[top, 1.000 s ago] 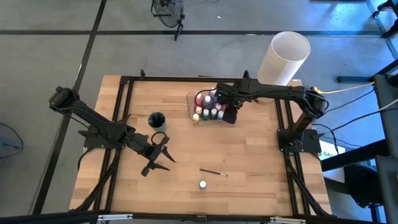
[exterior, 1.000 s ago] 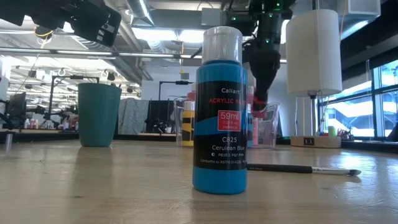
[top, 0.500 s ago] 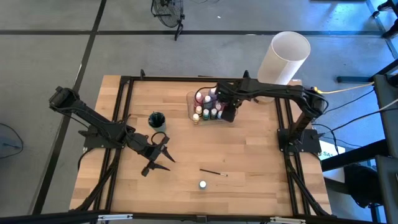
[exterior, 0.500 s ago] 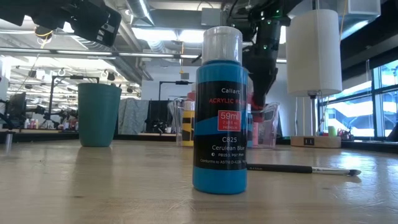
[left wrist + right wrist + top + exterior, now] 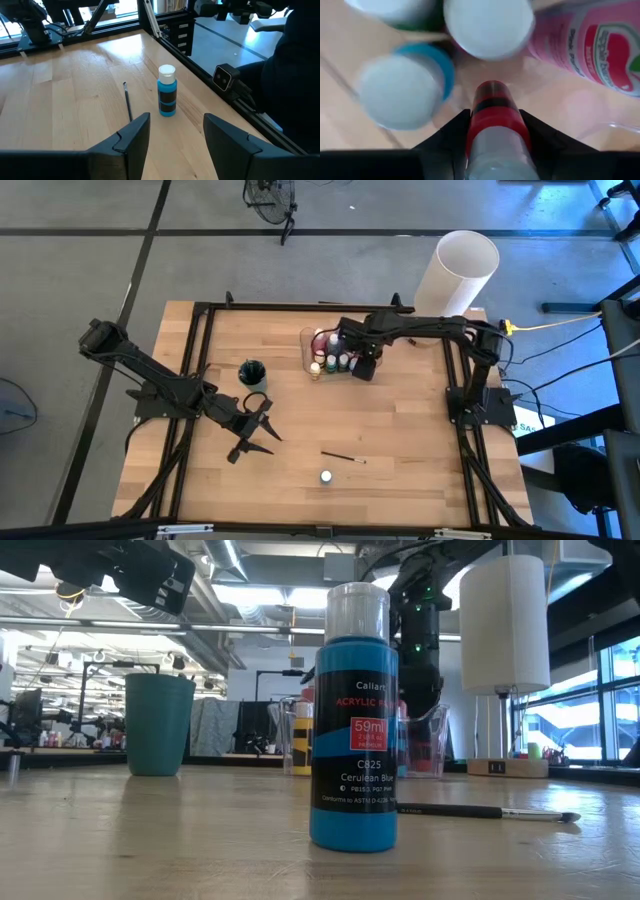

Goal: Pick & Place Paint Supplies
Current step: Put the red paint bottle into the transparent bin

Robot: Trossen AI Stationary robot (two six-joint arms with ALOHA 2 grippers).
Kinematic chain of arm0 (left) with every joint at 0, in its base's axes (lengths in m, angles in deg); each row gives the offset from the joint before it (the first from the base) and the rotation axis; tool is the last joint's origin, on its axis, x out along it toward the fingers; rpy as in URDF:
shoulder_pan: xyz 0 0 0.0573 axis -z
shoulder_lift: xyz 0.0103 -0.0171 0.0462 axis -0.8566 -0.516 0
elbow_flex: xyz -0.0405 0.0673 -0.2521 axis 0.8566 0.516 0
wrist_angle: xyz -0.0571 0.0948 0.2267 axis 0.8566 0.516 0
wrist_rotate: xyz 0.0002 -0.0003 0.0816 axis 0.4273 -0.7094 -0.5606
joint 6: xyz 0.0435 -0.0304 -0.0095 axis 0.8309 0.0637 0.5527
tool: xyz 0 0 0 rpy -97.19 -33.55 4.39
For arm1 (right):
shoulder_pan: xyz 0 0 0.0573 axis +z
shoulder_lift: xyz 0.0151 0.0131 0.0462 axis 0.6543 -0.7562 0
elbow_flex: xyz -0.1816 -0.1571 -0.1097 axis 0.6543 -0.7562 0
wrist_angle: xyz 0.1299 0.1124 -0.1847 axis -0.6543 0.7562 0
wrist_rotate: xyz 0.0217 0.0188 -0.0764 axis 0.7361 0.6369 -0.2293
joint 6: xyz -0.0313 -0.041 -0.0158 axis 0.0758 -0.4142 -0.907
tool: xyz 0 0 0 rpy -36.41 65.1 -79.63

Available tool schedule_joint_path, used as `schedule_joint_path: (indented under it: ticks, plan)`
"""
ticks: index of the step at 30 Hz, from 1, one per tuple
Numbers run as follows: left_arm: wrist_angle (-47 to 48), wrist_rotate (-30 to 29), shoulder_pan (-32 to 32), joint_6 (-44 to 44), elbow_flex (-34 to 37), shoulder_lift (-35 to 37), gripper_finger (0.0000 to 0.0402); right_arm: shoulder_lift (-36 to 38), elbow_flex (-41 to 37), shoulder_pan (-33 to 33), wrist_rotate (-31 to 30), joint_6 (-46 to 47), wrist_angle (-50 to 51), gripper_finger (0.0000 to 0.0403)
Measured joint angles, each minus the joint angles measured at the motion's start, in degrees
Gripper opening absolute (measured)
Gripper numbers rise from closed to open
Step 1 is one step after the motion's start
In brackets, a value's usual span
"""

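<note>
Our left gripper waits open near the cup, unmoved. The blue bottle and brush still lie loose. Our right gripper, clamping a red bottle, has sunk into the bin; release seems close.

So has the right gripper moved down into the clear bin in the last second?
Yes. In the low view the right gripper, shut on a red paint bottle, has sunk deeper into the clear plastic bin.
</note>
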Motion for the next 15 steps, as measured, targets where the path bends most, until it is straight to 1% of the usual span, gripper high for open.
schedule_joint_path:
  ticks: [2,15]
  plan:
    - [0.0,0.0,0.0,0.0,0.0,0.0,0.018,0.0,0.1,0.0,1.1,0.0,-0.5,0.0145]
    - [0.0,0.0,0.0,0.0,0.0,0.0,0.018,-0.1,0.1,0.0,1.9,1.0,0.0,0.0145]
